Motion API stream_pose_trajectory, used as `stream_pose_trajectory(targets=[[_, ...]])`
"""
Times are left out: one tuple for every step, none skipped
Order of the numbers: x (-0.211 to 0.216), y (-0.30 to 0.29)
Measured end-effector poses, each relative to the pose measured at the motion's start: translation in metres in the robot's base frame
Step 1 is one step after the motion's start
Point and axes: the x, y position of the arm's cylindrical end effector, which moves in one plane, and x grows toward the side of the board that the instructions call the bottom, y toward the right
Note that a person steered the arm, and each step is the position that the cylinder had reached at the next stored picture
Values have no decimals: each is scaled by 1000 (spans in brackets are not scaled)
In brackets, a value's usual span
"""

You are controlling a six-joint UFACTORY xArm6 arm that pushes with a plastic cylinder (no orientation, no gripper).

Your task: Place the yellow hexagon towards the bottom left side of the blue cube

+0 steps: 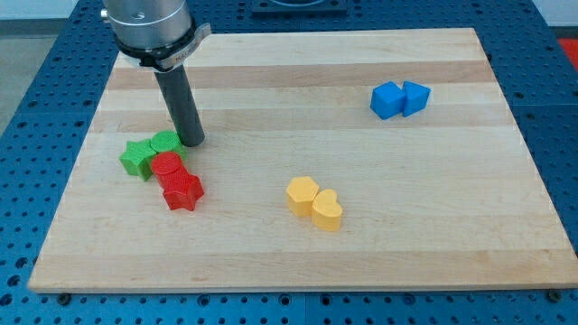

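Lying flat, yellow hexagon (302,195), no long axis

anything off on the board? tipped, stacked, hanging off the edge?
Nothing stands out. All blocks lie flat on the wooden board, in three colour clusters: green and red at the view's left, yellow centre, blue top right. My tip sits just right of the green pair, far from the yellow hexagon.

The yellow hexagon (302,195) lies flat at lower centre, well apart from the blue cube (388,100).
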Motion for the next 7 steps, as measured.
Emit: stream_pose_trajectory(targets=[[-9, 7], [-23, 40], [-11, 81], [28, 90], [75, 90], [106, 96], [110, 121]])
